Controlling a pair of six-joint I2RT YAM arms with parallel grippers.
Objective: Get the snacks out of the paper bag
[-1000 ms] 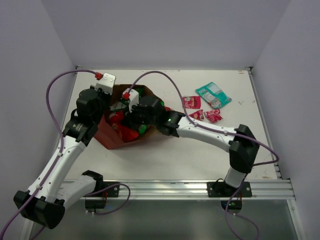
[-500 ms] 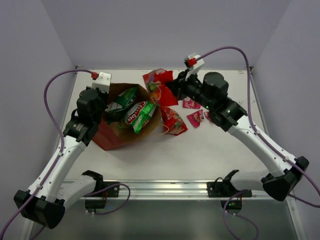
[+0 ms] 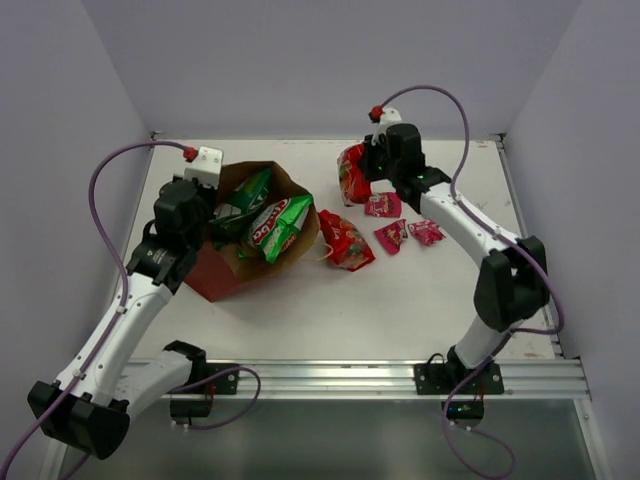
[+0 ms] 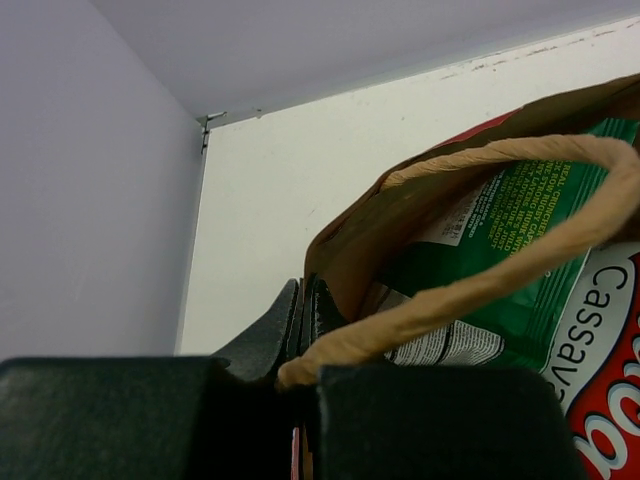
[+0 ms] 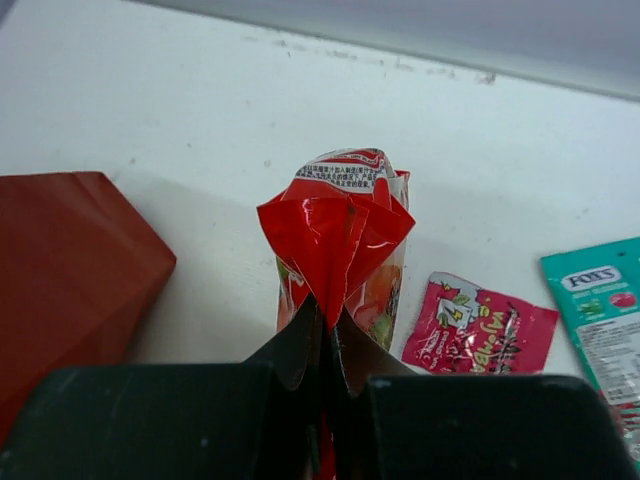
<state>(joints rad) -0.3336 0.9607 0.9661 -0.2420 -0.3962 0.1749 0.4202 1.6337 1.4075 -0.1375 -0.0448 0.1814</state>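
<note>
Gripping a red packet [image 5: 340,225] by its crimped end in the shut right fingers [image 5: 320,335], lengthwise straight ahead toward the desk [image 5: 200,120], and pinching the paper bag [image 4: 400,215] rim in the shut left fingers [image 4: 300,320], green snacks [image 4: 520,230] just beyond, nearer that arm

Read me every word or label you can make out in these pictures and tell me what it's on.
"Cassav", the rest out of view: chip bag inside the paper bag.
"FOX'S": teal packet.
Too small or blurred to read: fine print on the chip bag, the red packet and the pink packet.
</note>
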